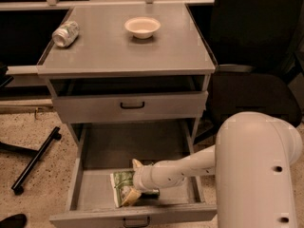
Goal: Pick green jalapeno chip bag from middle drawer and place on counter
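The middle drawer [92,196] is pulled open at the bottom of the cabinet. The green jalapeno chip bag [119,183] lies crumpled on its floor near the front, left of centre. My white arm reaches in from the right, and my gripper [133,180] is down in the drawer over the bag's middle. The counter [109,53] is the grey cabinet top above.
A crushed silvery-green can [65,33] lies at the counter's left rear and a white bowl [142,26] sits at its centre rear. The upper drawer [130,106] is closed. A black office chair [256,94] stands to the right, and a black chair leg [35,160] lies on the floor to the left.
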`<state>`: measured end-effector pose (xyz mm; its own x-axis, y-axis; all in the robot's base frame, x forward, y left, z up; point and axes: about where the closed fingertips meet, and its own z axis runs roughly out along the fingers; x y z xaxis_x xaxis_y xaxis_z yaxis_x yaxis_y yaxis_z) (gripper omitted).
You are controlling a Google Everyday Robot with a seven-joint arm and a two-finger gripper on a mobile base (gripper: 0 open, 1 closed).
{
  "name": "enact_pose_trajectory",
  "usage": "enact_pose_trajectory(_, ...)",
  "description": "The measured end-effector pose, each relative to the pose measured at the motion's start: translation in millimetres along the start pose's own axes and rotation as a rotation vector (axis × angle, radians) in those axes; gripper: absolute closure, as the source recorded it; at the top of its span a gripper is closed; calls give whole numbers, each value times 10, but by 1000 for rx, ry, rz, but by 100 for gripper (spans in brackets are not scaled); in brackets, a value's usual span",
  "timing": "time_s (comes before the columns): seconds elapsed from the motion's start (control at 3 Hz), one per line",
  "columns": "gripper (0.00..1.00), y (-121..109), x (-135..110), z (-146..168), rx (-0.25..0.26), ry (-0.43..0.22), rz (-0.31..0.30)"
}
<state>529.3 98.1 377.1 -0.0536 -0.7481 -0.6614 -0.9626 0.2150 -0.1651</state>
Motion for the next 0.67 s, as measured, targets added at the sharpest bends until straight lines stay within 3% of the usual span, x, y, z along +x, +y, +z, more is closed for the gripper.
enact_pose_trajectory(0.67,42,5,2,1,-1,0,0)
